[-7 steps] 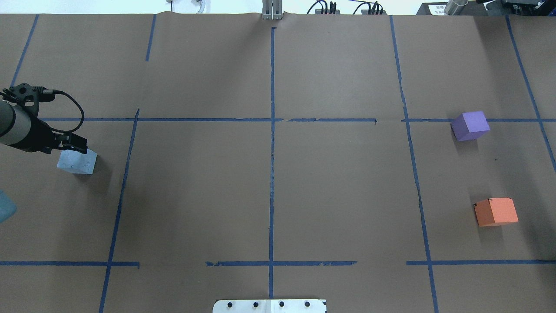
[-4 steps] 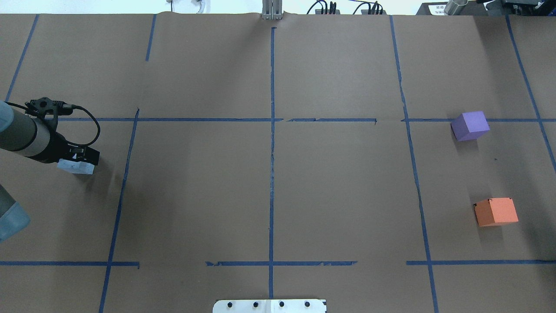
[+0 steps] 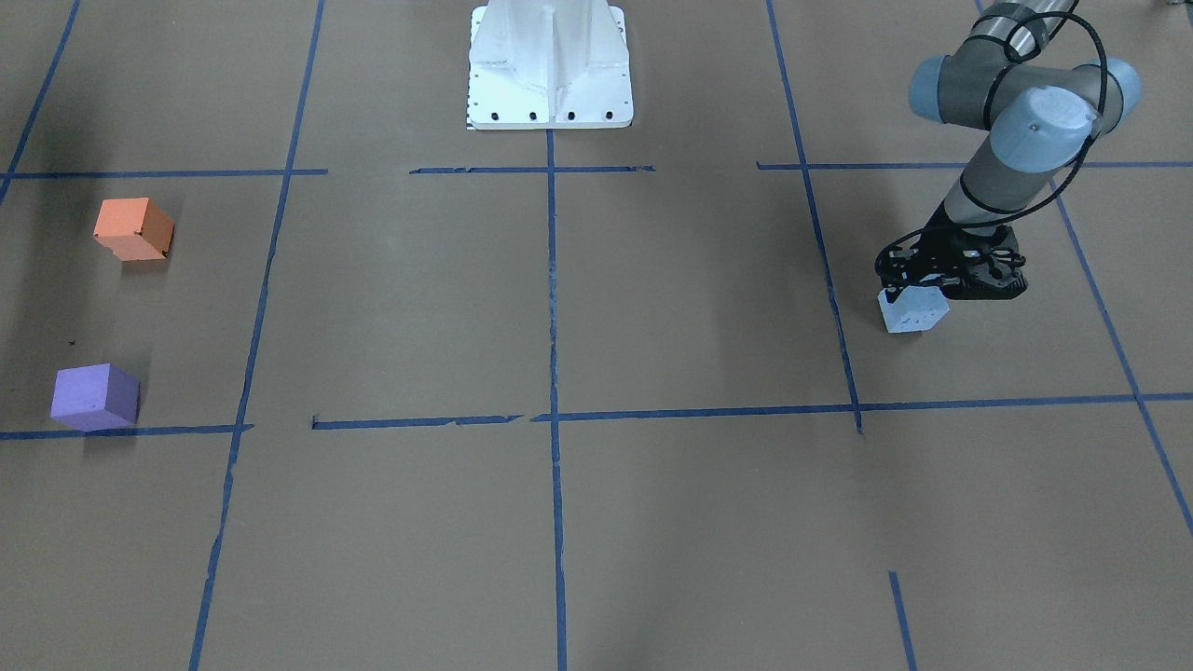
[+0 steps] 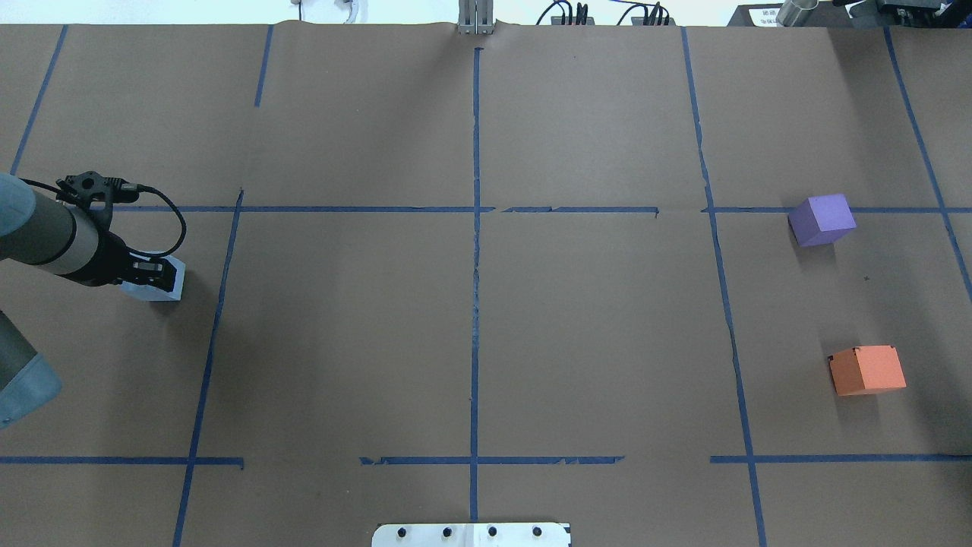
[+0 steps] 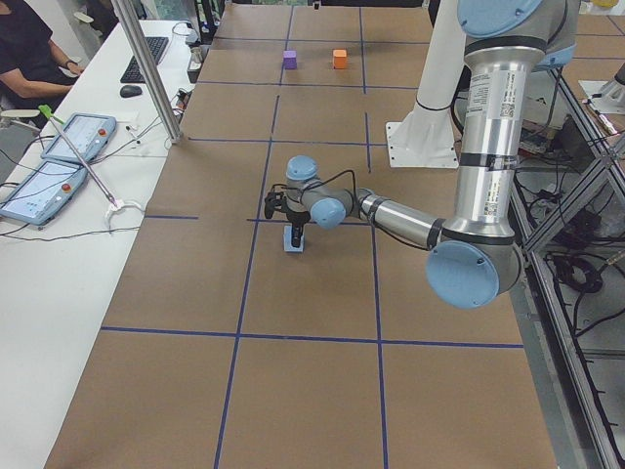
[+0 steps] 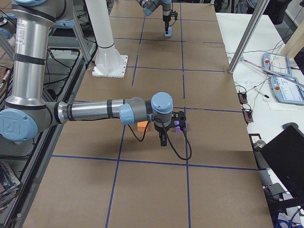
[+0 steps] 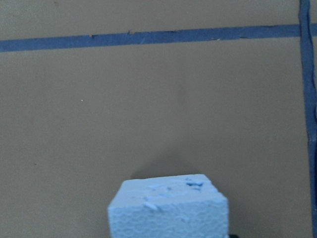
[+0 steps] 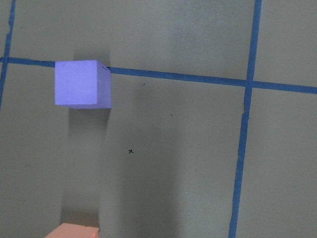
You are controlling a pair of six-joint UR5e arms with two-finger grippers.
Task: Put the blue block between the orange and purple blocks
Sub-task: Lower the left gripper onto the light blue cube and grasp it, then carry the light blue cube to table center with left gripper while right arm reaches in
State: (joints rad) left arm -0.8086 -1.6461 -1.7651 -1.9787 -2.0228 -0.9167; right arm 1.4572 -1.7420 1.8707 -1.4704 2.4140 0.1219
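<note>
Three foam blocks on the bench (image 4: 592,334), one of each colour: blue, orange and purple. Two arms, one end effector each.

Blue block (image 4: 173,281): at the robot's left end of the bench, directly under the left end effector (image 4: 152,273). The dark fingers come down over the block's top and are closing on it. From overhead only the block's outer side shows past them. In the left wrist view the block fills the bottom centre of the frame, hard up against the camera. I cannot tell whether its underside touches the paper.

Texture: the blue block is a pale, roughly cubic piece of pitted foam, with small chips near one top corner. The orange block (image 4: 867,370) and purple block (image 4: 822,219) are cubes with smoother, matte faces, and the orange one has a dark mark at an upper corner.

Orange and purple sit at the robot's right end, near each other but not touching and well apart from the blue block. The purple block's far edge lies on a tape line.

Right end effector (image 6: 163,141): hangs over the bench just beside those two blocks. It shows only from the side, so I cannot tell its jaw state.

Bench surface: brown paper, gridded with blue tape lines (image 4: 475,304) that are ragged in places.
</note>
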